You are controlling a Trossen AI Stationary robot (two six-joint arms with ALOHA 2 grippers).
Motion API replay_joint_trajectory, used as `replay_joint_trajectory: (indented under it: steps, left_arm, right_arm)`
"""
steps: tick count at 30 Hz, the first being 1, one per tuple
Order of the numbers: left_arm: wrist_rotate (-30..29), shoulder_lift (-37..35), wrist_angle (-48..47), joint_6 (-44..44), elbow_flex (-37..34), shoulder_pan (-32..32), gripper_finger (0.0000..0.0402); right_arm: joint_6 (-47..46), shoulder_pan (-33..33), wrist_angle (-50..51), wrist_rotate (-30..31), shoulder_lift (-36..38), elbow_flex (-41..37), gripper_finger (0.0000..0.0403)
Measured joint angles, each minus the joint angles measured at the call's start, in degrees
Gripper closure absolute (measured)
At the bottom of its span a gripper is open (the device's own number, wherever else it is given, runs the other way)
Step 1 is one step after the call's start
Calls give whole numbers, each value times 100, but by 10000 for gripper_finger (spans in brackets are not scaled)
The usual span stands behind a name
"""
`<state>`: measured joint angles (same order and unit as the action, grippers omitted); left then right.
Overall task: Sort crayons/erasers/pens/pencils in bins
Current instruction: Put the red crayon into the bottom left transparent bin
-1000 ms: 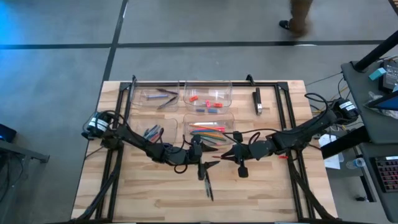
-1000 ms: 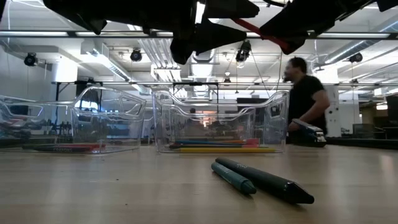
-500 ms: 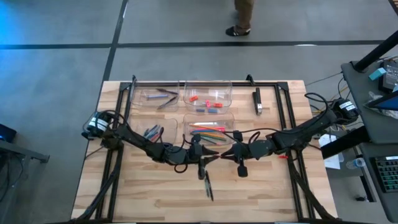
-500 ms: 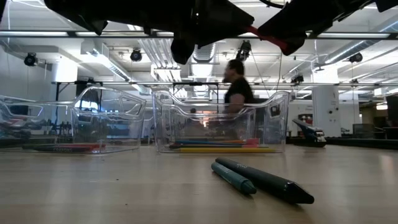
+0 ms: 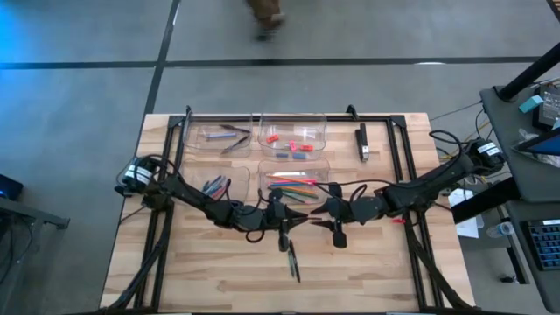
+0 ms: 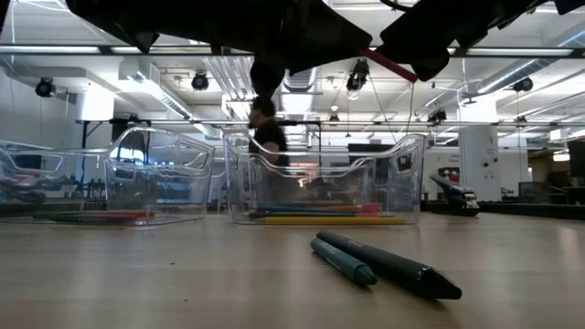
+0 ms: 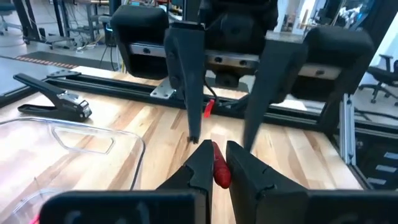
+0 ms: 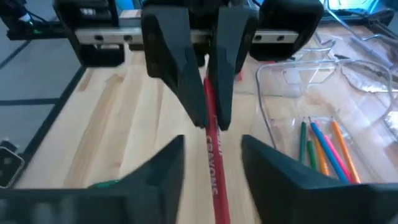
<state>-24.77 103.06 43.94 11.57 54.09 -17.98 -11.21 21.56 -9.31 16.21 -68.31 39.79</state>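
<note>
One slim red crayon (image 8: 212,163) between dark tapered hand (image 7: 216,163) fingers.

Even overhead light, sharp at a distance, soft up close.

Your high view is evenly lit, with a blue glare patch in its top-left corner and a motion-blurred person (image 5: 264,16) at the top edge. In your low view the ceiling lamps (image 6: 201,80) shine toward the lens, so the arms overhead read as black silhouettes and the table (image 6: 183,274) blurs nearest the camera. Both wrist views are bright; the left claw (image 7: 214,163) and right claw (image 8: 211,163) sit out of focus.
</note>
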Motion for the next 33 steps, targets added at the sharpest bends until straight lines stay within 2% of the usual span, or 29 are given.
replay_joint_trajectory:
  steps: [6, 12, 18, 23, 28, 33]
  left_arm:
    - [6, -227, -511, -196, -2, 14, 389]
    - [-210, -1200, -2160, -341, -9, 39, 387]
    - [-798, -2535, -4310, -227, -9, 13, 381]
    - [-1489, -3468, -6626, 745, -32, -2, 379]
    - [-1491, -3995, -8404, 2023, -195, -16, 379]
    - [-1154, -4374, -9063, 2723, -548, -51, 378]
  right_arm:
    - [-77, 7, 95, -12, 144, 68, 168]
    - [-197, 16, 812, -9, 646, 238, 118]
    - [-607, 144, 1288, -9, 1016, 171, 116]
    - [-833, 396, 1362, 2, 1002, 60, 127]
    - [-824, 496, 1354, 36, 789, 55, 138]
    - [-687, 489, 1347, 59, 615, 52, 145]
